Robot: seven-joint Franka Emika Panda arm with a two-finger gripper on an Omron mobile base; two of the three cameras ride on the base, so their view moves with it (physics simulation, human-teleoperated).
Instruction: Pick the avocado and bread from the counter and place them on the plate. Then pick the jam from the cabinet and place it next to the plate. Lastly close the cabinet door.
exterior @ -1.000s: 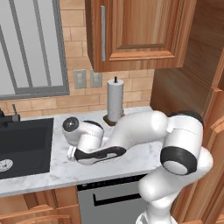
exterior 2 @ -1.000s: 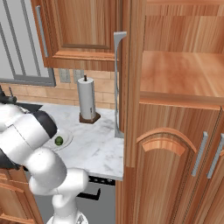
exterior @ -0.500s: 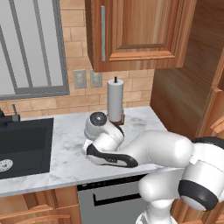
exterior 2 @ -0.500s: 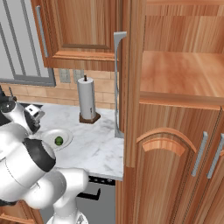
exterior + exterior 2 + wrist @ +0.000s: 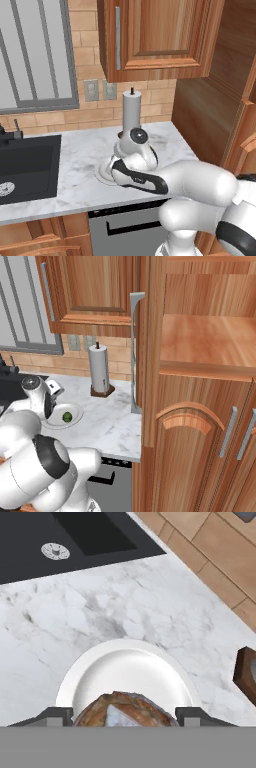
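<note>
The bread [image 5: 125, 707], a brown crusty lump, sits between my two fingertips, and my gripper [image 5: 121, 716] is shut on it just above the white plate [image 5: 127, 667]. In the right base view the small green avocado [image 5: 66, 417] lies on the plate [image 5: 75, 408], with my white hand right beside it. In the left base view my hand covers most of the plate [image 5: 102, 173] on the marble counter [image 5: 75, 150]. The tall brown cabinet [image 5: 210, 336] stands with its upper door [image 5: 135, 351] swung open. The jam is out of view.
A paper towel holder [image 5: 131, 112] stands behind the plate; the right base view shows this holder [image 5: 98, 368] too. The black sink [image 5: 25, 160] lies to the left, with its drain [image 5: 55, 550] in the hand view. A wall cupboard [image 5: 150, 35] hangs above.
My hand has swung to the right along the counter, from near the sink to over the plate, carrying the bread.
</note>
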